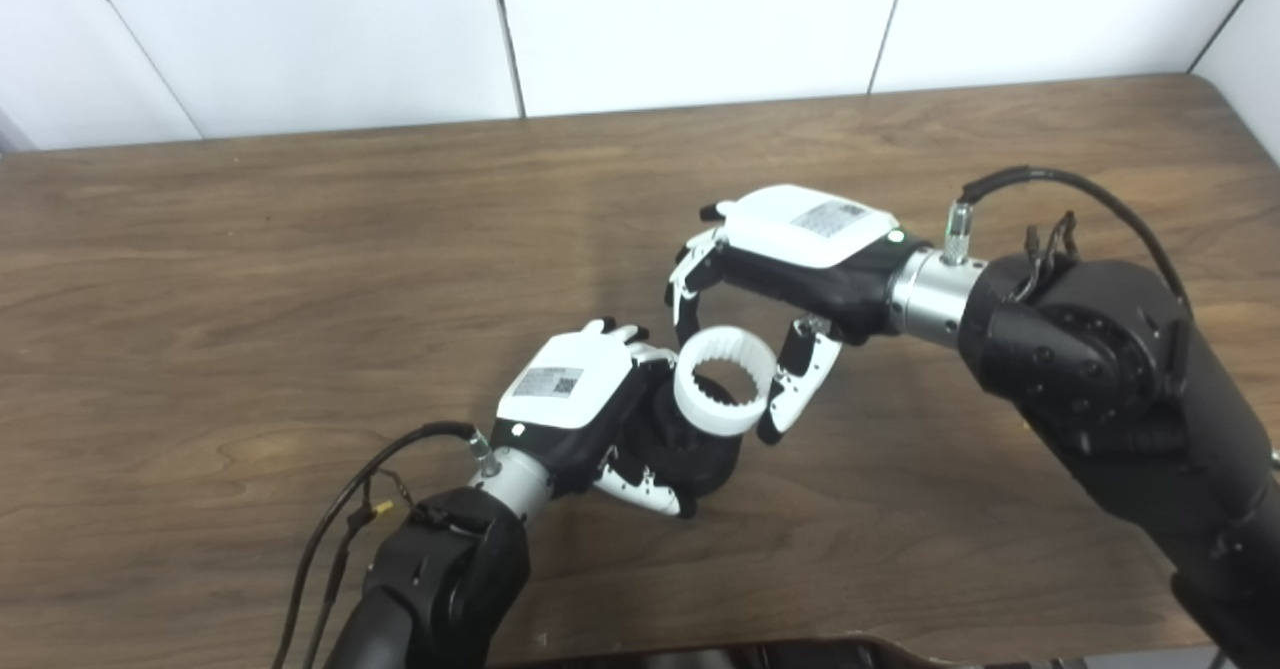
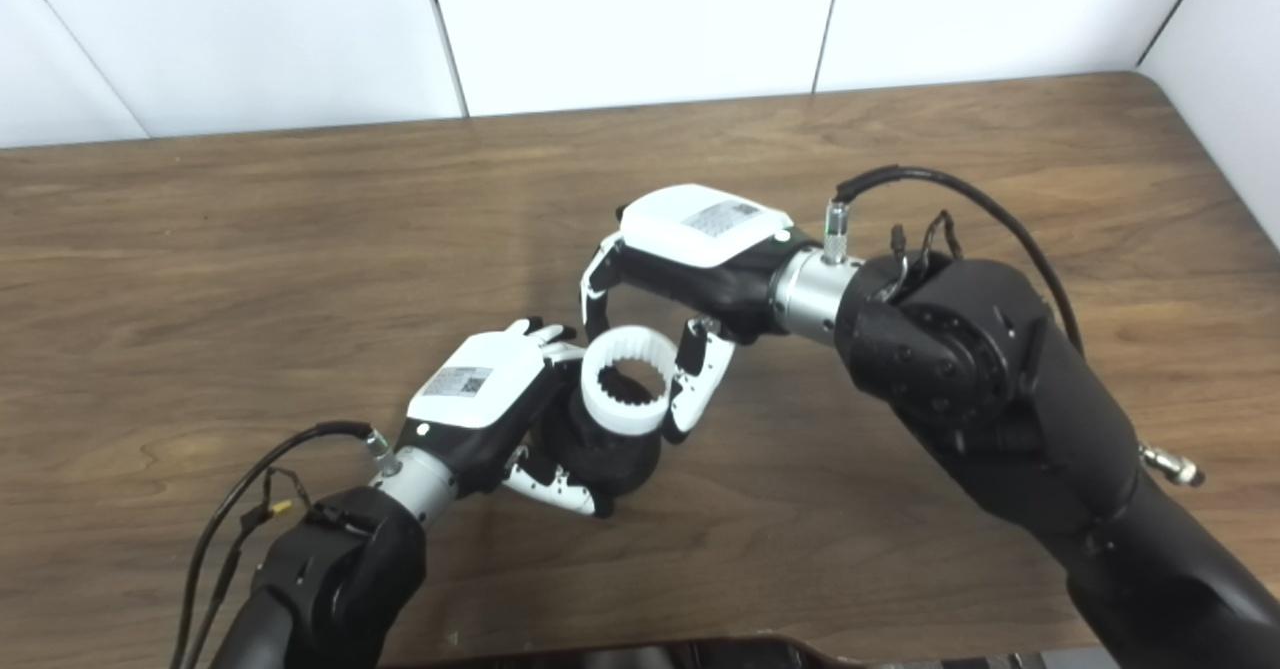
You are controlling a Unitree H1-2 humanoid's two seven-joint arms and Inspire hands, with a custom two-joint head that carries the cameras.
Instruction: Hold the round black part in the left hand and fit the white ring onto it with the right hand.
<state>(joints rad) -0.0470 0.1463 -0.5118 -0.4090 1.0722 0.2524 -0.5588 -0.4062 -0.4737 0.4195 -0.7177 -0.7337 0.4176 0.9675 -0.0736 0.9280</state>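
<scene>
A: So, what do we log for the left hand [image 1: 585,399]?

B: We note it low over the brown table [image 1: 250,279], fingers and thumb wrapped around the round black part [image 1: 690,449]. Its white fingers [image 1: 640,489] curl around the far side of the part, and the part is held just above the tabletop, near the middle of the table.

A: And the white ring [image 1: 724,380]?

B: We see it held at the black part, tilted toward the camera, with the toothed inner wall visible. It is not fully seated, but we cannot tell whether it is touching the part or just clear of it.

A: Right hand [image 2: 665,279]?

B: We record it reaching in from the right, palm down, above and just behind the ring. Its fingers arch down on the far-left side of the ring and its thumb [image 1: 795,379] lies against the ring's right edge, so the hand is pinched on the ring.

A: Cables?

B: We note a black cable [image 1: 1060,184] looping over the right wrist.
</scene>
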